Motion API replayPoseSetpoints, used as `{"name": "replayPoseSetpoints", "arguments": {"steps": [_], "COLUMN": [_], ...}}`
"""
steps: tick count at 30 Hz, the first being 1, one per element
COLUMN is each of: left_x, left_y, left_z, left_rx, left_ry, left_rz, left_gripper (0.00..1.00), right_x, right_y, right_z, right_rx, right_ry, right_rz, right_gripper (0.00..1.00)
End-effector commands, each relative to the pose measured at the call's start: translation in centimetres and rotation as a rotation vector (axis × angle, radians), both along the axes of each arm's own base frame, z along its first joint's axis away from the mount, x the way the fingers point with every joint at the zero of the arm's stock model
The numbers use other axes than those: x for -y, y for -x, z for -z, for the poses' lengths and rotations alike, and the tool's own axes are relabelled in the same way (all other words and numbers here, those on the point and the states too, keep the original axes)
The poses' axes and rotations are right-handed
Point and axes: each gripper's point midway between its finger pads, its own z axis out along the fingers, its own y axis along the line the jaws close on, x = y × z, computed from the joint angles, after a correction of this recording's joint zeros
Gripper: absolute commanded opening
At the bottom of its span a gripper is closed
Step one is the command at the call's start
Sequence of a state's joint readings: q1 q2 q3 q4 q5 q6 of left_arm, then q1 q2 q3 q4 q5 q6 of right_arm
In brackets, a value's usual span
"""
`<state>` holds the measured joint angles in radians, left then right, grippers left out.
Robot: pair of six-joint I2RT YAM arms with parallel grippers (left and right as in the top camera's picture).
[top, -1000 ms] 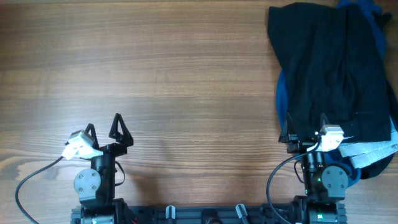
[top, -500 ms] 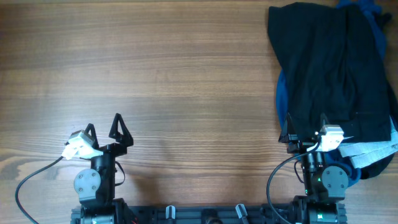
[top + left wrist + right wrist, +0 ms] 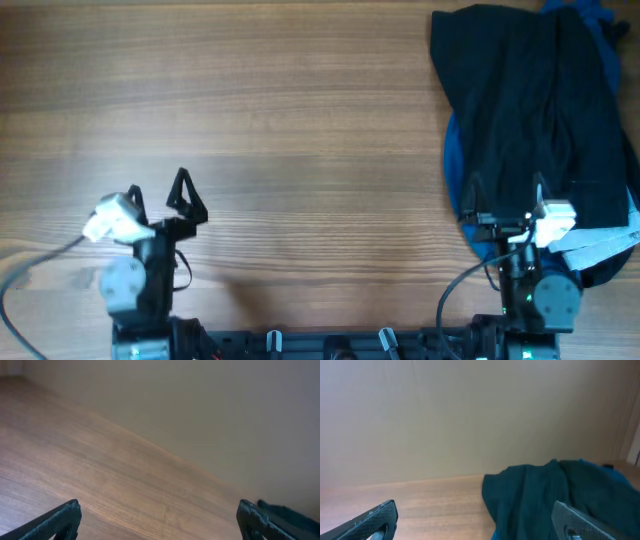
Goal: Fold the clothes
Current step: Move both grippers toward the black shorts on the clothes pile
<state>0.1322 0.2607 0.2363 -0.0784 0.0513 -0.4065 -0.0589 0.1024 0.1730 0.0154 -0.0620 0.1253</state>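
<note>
A pile of clothes lies at the table's right side: a black garment (image 3: 530, 100) on top of a blue one (image 3: 462, 160), with a white-grey piece (image 3: 605, 242) at its near right edge. The pile also shows in the right wrist view (image 3: 545, 495). My right gripper (image 3: 505, 190) is open and empty, held over the near edge of the pile. My left gripper (image 3: 157, 193) is open and empty above bare wood at the near left, far from the clothes. Its fingertips (image 3: 65, 517) frame only table.
The wooden table (image 3: 260, 130) stretches left and centre. The arm bases and cables sit along the near edge (image 3: 330, 345). A plain wall stands behind the table in both wrist views.
Both arms shifted: my left gripper moved a little left and up, my right gripper rose straight up over the pile's edge. The clothes have not moved.
</note>
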Motion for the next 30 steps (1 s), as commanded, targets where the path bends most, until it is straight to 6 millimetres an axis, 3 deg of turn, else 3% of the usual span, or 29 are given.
{"name": "replayPoseSetpoints", "arguments": {"steps": [1, 8, 13, 15, 19, 22, 25, 27, 30], "left_x": [1.0, 3.1, 5.6, 6.9, 10.0, 13.3, 18.1, 20.7, 23.2], "left_y": [-2.4, -8.2, -10.2, -10.9, -12.0, -12.1, -12.1, -12.4, -13.1], "left_z": [-2.9, -7.6, -8.6, -8.4, -6.6, -3.4, 1.1, 2.9, 2.6], "left_rx": [-0.054, -0.242, -0.388, -0.452, -0.617, -0.789, -0.915, -0.926, -0.863], "left_ry": [-0.031, 0.019, -0.07, -0.085, -0.08, -0.087, -0.126, -0.154, -0.177], "left_rz": [0.083, 0.24, 0.349, 0.392, 0.478, 0.564, 0.673, 0.728, 0.775], "left_gripper": [1.0, 1.0, 0.99, 1.0, 0.99, 0.99, 1.0, 1.0, 1.0], "right_x": [-0.2, -1.5, -2.0, -1.9, -1.8, -1.5, -1.0, 0.7, 4.2], "right_y": [-0.8, -5.3, -7.6, -8.4, -10.2, -10.8, -10.6, -10.0, -8.5], "right_z": [-2.8, -7.4, -9.9, -10.0, -9.0, -7.3, -5.4, -4.3, -3.1], "right_rx": [-0.024, -0.247, -0.438, -0.55, -0.709, -0.765, -0.842, -0.895, -0.95], "right_ry": [0.01, -0.009, -0.028, -0.042, -0.064, -0.066, -0.08, -0.151, -0.263], "right_rz": [-0.014, -0.109, -0.148, -0.149, -0.149, -0.134, -0.11, -0.047, 0.062], "right_gripper": [1.0, 1.0, 1.0, 1.0, 1.0, 1.0, 1.0, 1.0, 1.0]}}
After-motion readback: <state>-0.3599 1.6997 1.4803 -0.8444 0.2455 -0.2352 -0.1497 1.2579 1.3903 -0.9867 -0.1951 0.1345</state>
